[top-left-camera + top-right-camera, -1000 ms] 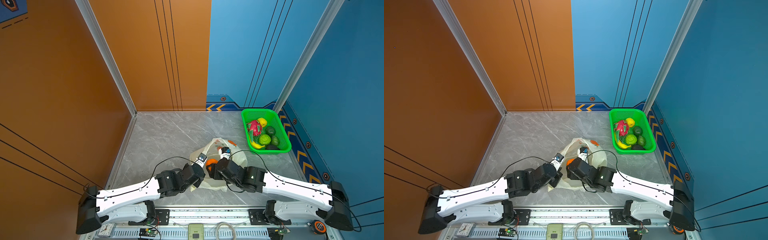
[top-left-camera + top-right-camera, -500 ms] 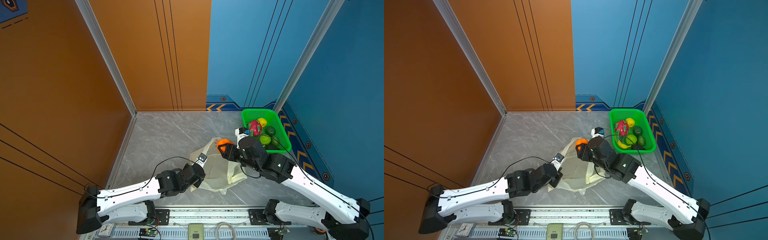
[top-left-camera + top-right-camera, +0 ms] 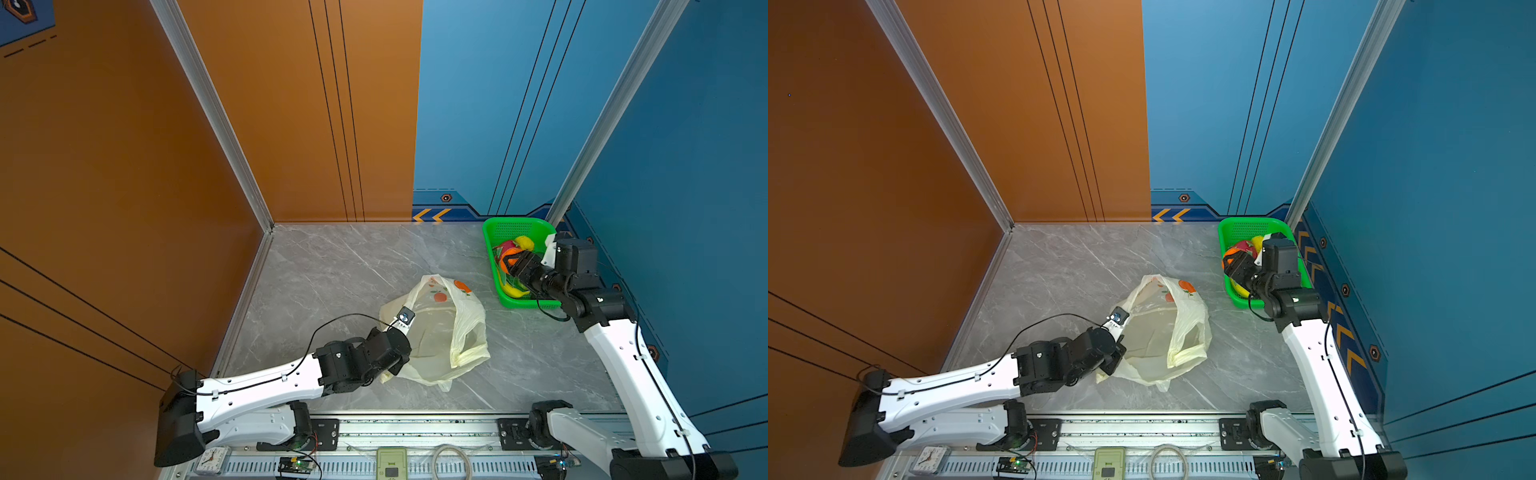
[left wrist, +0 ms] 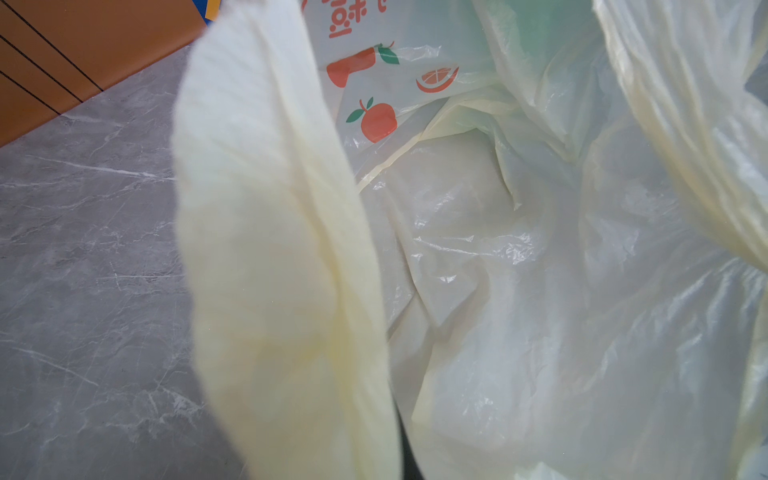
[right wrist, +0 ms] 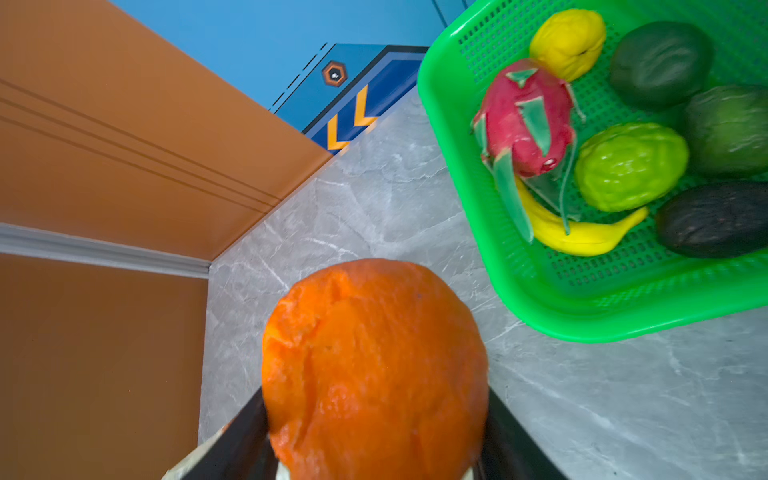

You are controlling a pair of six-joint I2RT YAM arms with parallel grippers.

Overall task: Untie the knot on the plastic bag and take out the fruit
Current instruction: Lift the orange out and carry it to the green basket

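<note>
Holding the orange (image 5: 374,365) across its widest part in the half-spread jaws of the right gripper (image 3: 508,263) at the edge of the green basket (image 3: 519,226), likely light, firm and slightly slick, and pinching a strip of the limp, flimsy plastic bag (image 3: 440,332) in the tight-closed left gripper (image 3: 397,365) above the table (image 3: 332,266).

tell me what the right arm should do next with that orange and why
Probably ease the right gripper in over the middle of the green basket, lower it, then open. It grips the orange near the basket's edge, and the right wrist view shows bare table beyond the orange, with the basket off to one side.
</note>
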